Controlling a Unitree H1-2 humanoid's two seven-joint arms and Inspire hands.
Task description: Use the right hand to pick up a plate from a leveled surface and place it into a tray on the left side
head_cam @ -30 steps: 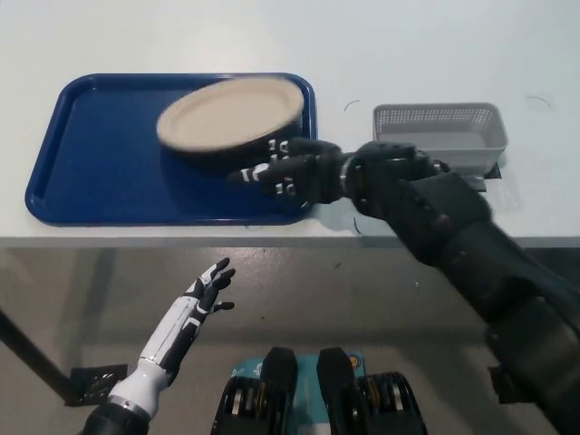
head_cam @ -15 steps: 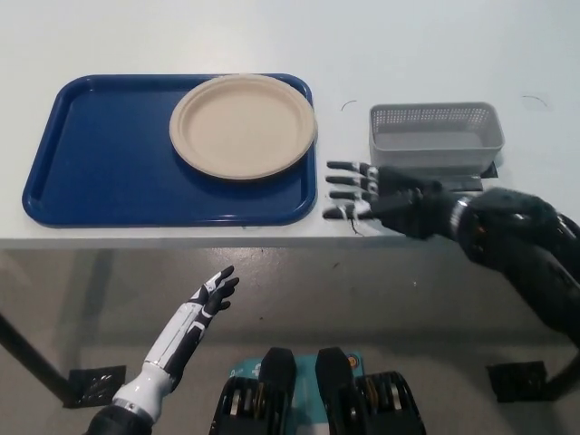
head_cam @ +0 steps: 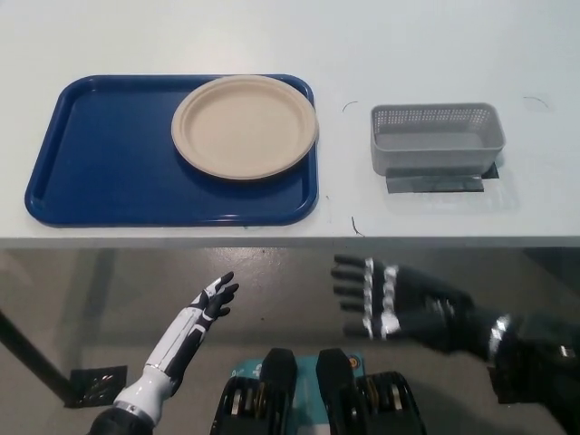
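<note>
- Black right hand [head_cam: 385, 294]: since the previous frame it has been pulling back from the white table [head_cam: 426, 41] edge toward me, fingers spread, holding nothing.
- Round beige paper plate [head_cam: 245, 126]: lying flat in the right part of the blue plastic tray [head_cam: 109, 163]; likely light, slightly bendable; its rim is offering the best hold.
- Grey mesh basket [head_cam: 437, 136]: sitting well right, leaving open room between.
- White left hand [head_cam: 213, 297]: resting low, fingers spread.

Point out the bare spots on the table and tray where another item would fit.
The tray is bare over its left half, left of the plate. The table is free behind tray and basket, and in the strip between them. The tray's right end is crowded by the plate.
</note>
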